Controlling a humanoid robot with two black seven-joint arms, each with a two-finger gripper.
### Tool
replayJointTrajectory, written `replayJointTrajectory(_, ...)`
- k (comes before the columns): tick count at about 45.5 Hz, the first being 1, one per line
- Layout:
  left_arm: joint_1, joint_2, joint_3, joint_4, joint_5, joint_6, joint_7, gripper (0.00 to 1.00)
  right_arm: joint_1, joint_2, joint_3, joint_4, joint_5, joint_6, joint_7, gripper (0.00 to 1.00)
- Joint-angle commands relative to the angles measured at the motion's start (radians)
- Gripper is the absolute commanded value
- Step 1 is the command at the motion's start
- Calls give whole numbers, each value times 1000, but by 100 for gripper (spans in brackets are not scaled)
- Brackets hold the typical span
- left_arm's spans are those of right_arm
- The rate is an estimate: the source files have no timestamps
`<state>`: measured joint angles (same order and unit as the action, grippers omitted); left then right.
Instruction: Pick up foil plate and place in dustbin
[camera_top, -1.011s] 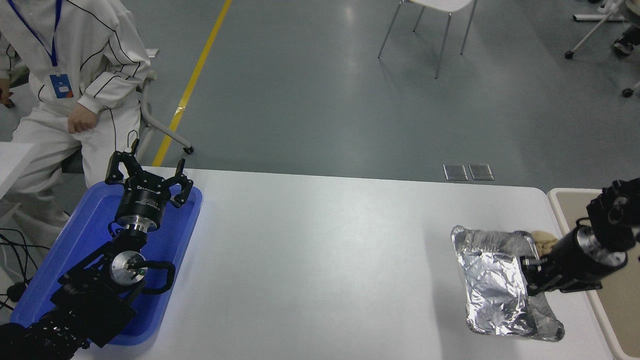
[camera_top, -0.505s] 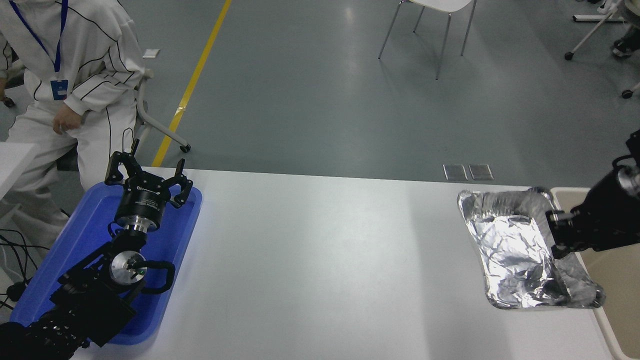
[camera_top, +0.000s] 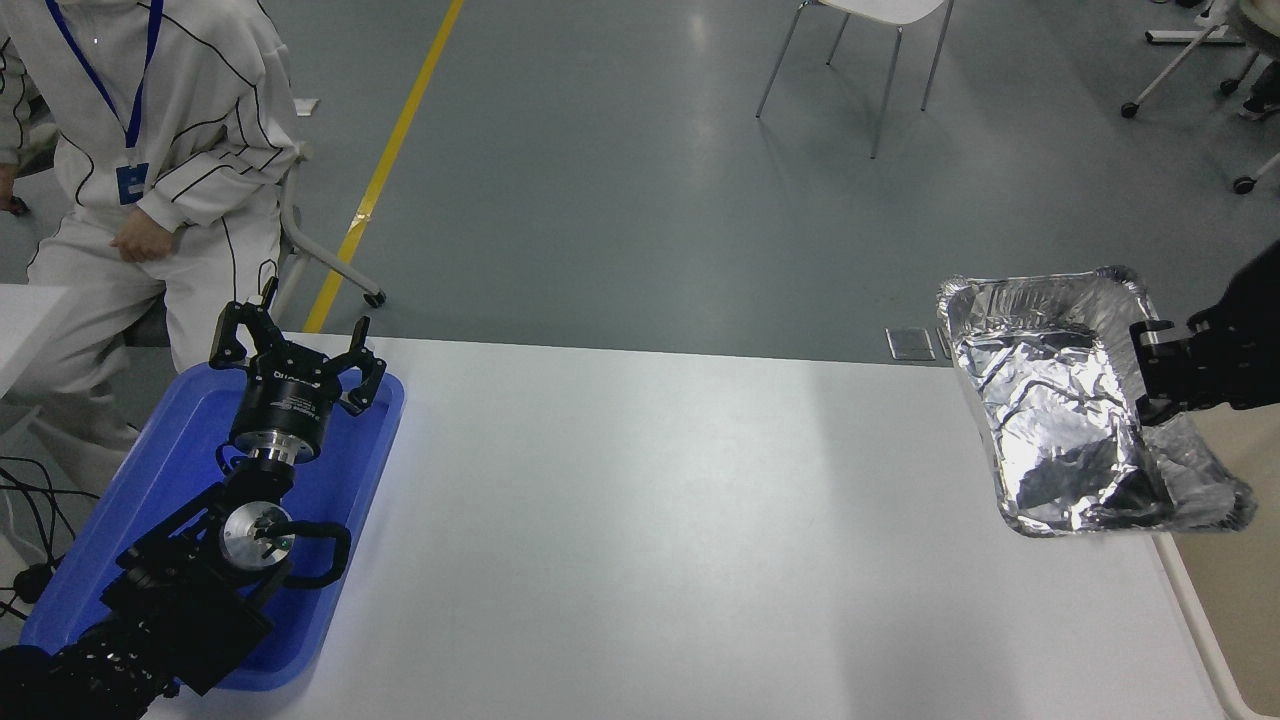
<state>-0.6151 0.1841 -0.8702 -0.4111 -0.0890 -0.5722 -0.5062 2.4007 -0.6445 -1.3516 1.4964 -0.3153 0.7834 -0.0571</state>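
Grey shop floor w/ a yellow line (camera_top: 385, 165) runs behind the white rectangular table (camera_top: 640, 520). At the far left a person in a white coverall (camera_top: 150, 130) sits beside the table's corner; a white chair (camera_top: 865, 40) stands at top centre.

Left black gripper (camera_top: 295, 352) sits parked over the shallow blue plastic tray (camera_top: 340, 470) at lower left, fingers spread apart, nothing between them.

Right black gripper (camera_top: 1150, 375) comes in from the right edge & is clamped on the right-hand rim of the shiny silver aluminium-foil plate (camera_top: 1060, 400), a rectangular tray w/ rounded corners and wrinkly raised rim. Plate is held up clear of the tabletop, tilted, its inside facing the camera, over the table's right end. Beige plastic dustbin (camera_top: 1185, 600) w/ pale thick rim shows just right of the table, partly under the plate's near corner; only its left rim & a strip of the inside are in view.
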Motion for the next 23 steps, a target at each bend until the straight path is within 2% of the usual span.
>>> replayJointTrajectory(1, 0, 0, 0, 0, 0, 0, 0, 100, 20, -1, -12, 1, 2, 2, 0, 0)
replayJointTrajectory(9, 0, 0, -1, 0, 0, 0, 0, 100, 15, -21, -17, -2, 2, 2, -1, 0)
replayJointTrajectory(23, 0, 0, 0, 0, 0, 0, 0, 100, 21, -121, -121, -13, -18, 2, -6, 0)
